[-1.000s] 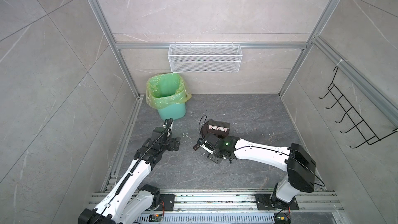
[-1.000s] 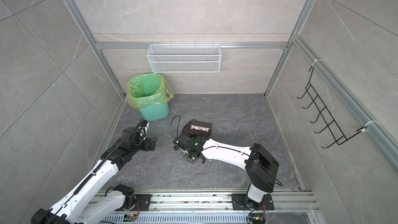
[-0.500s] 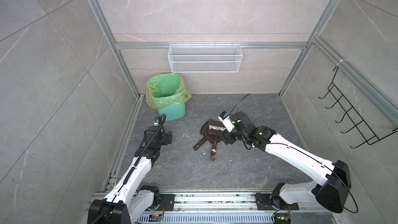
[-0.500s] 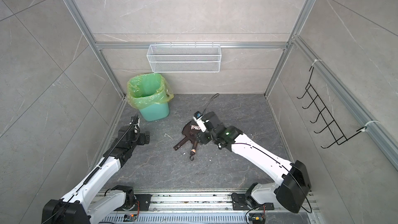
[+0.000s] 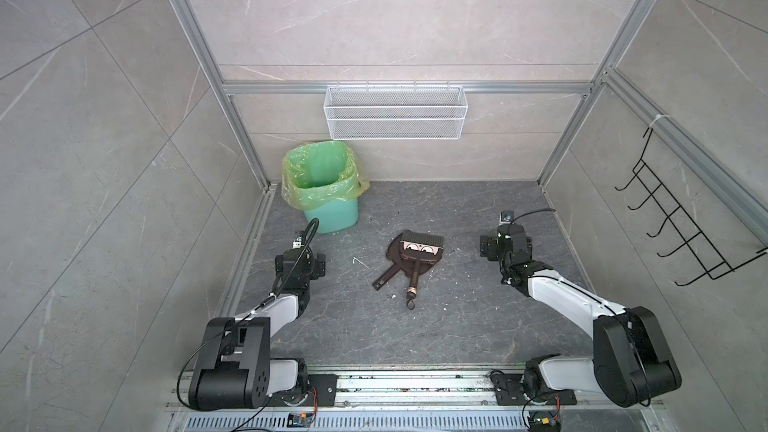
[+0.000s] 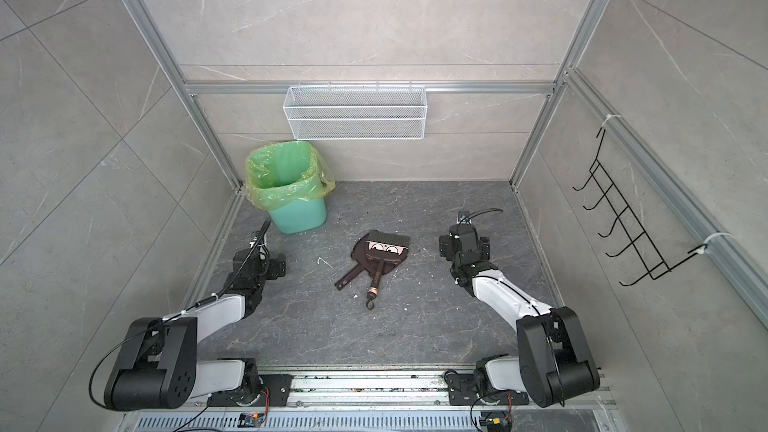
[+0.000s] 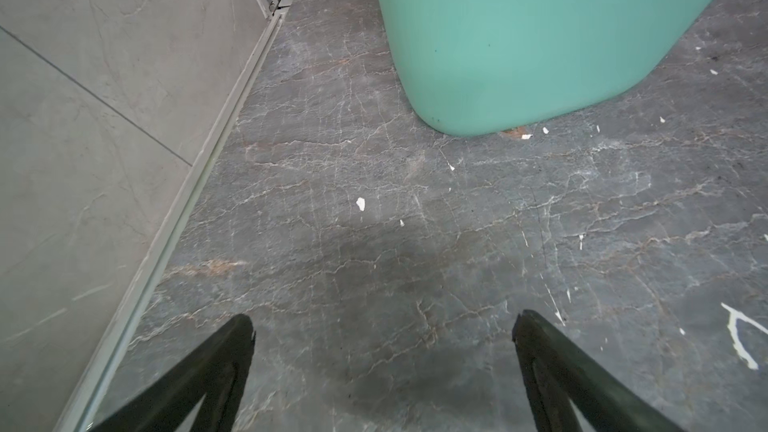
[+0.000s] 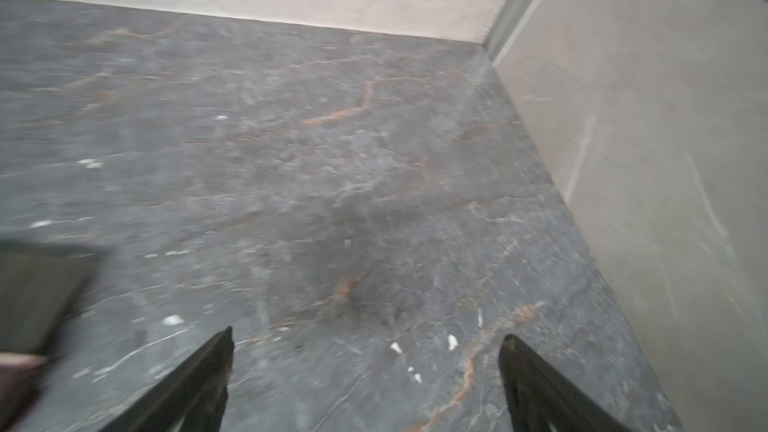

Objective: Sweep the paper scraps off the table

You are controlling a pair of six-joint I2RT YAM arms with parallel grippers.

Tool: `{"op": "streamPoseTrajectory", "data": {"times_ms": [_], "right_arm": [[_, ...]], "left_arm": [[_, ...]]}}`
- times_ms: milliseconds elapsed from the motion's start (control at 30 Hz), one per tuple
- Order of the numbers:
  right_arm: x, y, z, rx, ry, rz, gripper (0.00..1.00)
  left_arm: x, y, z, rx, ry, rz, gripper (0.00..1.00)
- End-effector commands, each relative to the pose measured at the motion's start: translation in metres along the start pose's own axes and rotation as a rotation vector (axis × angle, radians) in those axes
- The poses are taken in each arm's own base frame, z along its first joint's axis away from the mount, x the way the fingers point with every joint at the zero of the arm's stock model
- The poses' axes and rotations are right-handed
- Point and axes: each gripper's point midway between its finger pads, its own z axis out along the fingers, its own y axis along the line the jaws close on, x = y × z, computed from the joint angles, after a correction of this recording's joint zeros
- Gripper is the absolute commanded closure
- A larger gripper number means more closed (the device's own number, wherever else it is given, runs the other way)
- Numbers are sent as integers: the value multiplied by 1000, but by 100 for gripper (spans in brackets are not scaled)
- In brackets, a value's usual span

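No coloured paper scraps show in any view; only tiny white crumbs dot the dark grey table (image 5: 457, 326) (image 6: 415, 326). A dark brown dustpan (image 5: 397, 263) (image 6: 360, 261) lies mid-table with a face-printed brush (image 5: 419, 249) (image 6: 386, 250) resting across it. Nothing holds either one. My left gripper (image 5: 300, 261) (image 6: 258, 268) (image 7: 382, 326) stands open over bare table near the bin. At the right, well apart from the brush, my right gripper (image 5: 505, 241) (image 6: 464, 245) (image 8: 365, 336) is open and holds nothing. The blurred bristles (image 8: 37, 292) show at the right wrist view's edge.
A green bin (image 5: 328, 197) (image 6: 291, 197) (image 7: 540, 35) with a green liner stands at the back left. A white wire basket (image 5: 395, 118) hangs on the back wall. A black hook rack (image 5: 685, 234) is on the right wall. Aluminium rails (image 5: 415, 384) edge the front.
My right gripper has opened, left the dustpan and brush on the table and drawn back to the right. The left arm has pulled back towards the left wall.
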Motion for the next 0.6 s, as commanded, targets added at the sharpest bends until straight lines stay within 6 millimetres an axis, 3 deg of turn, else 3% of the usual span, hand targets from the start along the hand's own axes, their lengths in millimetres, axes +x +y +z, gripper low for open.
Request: {"op": "streamPoseTrajectory", "data": {"times_ms": [0,100,233,567], "right_arm": [[-18,-31,0,125,-169,142,0],[-8,-33,3,109,-183,171,0],[11,-27,10,82,-226,180,0],[11,-12,12,-1,-232,137,1]], "left_arm": [[-32,-4,4,47,-118,-49,0],[-32,-13,7,88,-159,-55,0],[-24,-3,8,56,-187,-100,0],[-17,-3,19,143,-153,-140,0]]}}
